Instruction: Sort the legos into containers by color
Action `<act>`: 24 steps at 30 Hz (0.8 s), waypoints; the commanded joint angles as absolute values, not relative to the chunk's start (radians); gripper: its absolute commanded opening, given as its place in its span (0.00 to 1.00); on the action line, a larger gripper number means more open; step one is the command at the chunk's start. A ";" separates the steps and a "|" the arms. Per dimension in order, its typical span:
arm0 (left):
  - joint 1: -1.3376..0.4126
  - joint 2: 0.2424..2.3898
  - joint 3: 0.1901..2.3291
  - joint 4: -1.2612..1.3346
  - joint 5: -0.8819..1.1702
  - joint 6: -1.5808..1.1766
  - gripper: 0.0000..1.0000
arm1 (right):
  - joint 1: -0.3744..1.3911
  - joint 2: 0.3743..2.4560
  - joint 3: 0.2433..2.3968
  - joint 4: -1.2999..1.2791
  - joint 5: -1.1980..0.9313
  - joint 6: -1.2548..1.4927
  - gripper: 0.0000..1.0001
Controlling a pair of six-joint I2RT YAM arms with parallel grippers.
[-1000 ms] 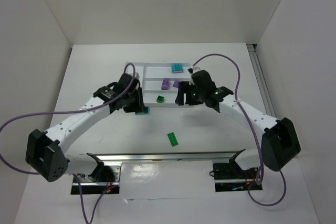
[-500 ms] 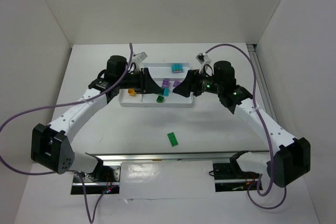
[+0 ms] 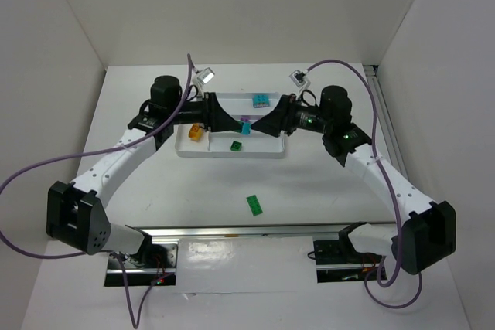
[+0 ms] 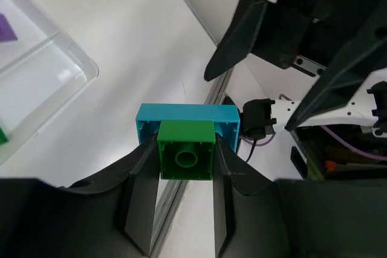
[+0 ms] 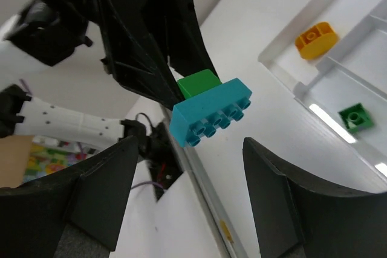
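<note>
My left gripper [image 4: 185, 152] is shut on a green brick [image 4: 185, 156] that is stuck under a teal brick [image 4: 187, 124]. It holds the pair in the air above the white tray [image 3: 186, 150]. My right gripper [image 5: 189, 144] is open and faces the pair from the other side, its jaws wide and touching nothing. The teal brick [image 5: 211, 118] sits just beyond its fingertips. In the top view the two grippers meet nose to nose, left [image 3: 234, 124] and right [image 3: 261, 124], with the teal brick [image 3: 246, 127] between them. The purple bricks are mostly hidden there.
In the tray lie an orange brick [image 3: 195, 134], a small green brick [image 3: 235, 145] and a teal brick [image 3: 261, 100] in the far section. A flat green brick [image 3: 254, 205] lies loose on the table in front of the tray. The metal rail [image 3: 247, 231] runs along the near edge.
Both grippers have swung up from the tray's front and now point at each other over it. The left one lifted the teal and green pair off the table.
</note>
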State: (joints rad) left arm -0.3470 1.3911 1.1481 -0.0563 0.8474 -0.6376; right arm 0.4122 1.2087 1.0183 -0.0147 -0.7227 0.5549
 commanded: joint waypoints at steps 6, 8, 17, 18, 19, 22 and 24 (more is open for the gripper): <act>-0.339 1.353 1.101 0.248 1.005 -0.460 0.00 | 0.295 1.224 0.856 0.537 -0.980 0.969 0.77; -0.339 1.362 1.111 0.249 0.962 -0.372 0.00 | 0.295 1.249 0.844 0.563 -1.002 1.031 0.77; -0.417 1.244 0.895 0.532 0.743 -0.024 0.00 | 0.295 1.328 0.801 0.873 -1.061 1.359 0.78; -0.429 1.235 0.894 0.532 0.730 0.000 0.00 | 0.295 1.338 0.792 0.888 -1.062 1.371 0.78; -0.430 1.235 0.894 0.532 0.730 0.015 0.00 | 0.295 1.347 0.792 0.888 -1.071 1.371 0.78; -0.440 1.235 0.939 0.463 0.739 0.067 0.00 | 0.304 1.377 0.821 0.887 -1.080 1.365 0.78; -0.451 1.223 0.948 0.439 0.715 0.093 0.00 | 0.304 1.378 0.860 0.757 -1.080 1.271 0.78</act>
State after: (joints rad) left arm -0.4366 1.2629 0.9058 0.3847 0.7509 -0.0257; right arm 0.2970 1.3777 0.8024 0.7696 -1.0519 1.3170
